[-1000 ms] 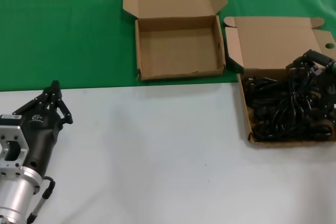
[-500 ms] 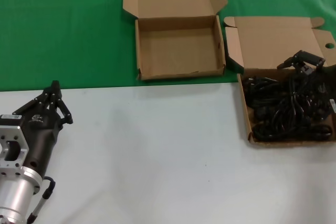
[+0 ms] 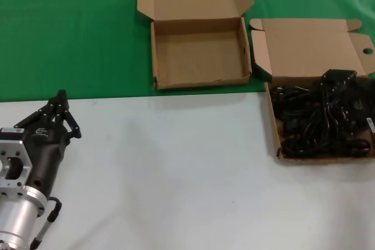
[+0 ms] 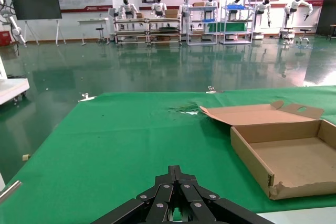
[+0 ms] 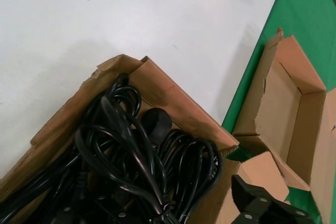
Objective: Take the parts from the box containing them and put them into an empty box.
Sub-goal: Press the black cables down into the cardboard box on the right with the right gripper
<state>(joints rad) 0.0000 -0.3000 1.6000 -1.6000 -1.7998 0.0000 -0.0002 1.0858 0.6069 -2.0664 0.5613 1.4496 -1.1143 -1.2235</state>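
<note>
the right tool point(image 3: 340, 81) has dropped lower into the box containing them point(image 3: 279, 144), now down among the parts point(image 3: 319, 124); its grip is open, though whether it is now closing i cannot tell. the empty box point(image 3: 199, 57) sits open on green cloth point(image 3: 70, 33). the left tool point(image 3: 58, 100), pressed together, waits over the white counter point(image 3: 176, 174).

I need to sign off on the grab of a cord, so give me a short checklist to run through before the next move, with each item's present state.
1. Right hand over the box of cords: ok, at its far edge above the pile.
2. Right hand open for a grasp: ok, open; whether it is now closing, cannot tell.
3. One cord singled out: not ok, the black cords lie tangled together.
4. Empty box ready: ok, lid folded back, nothing inside.
5. Left hand out of the way: ok, shut and parked over the white table, far from both boxes.
</note>
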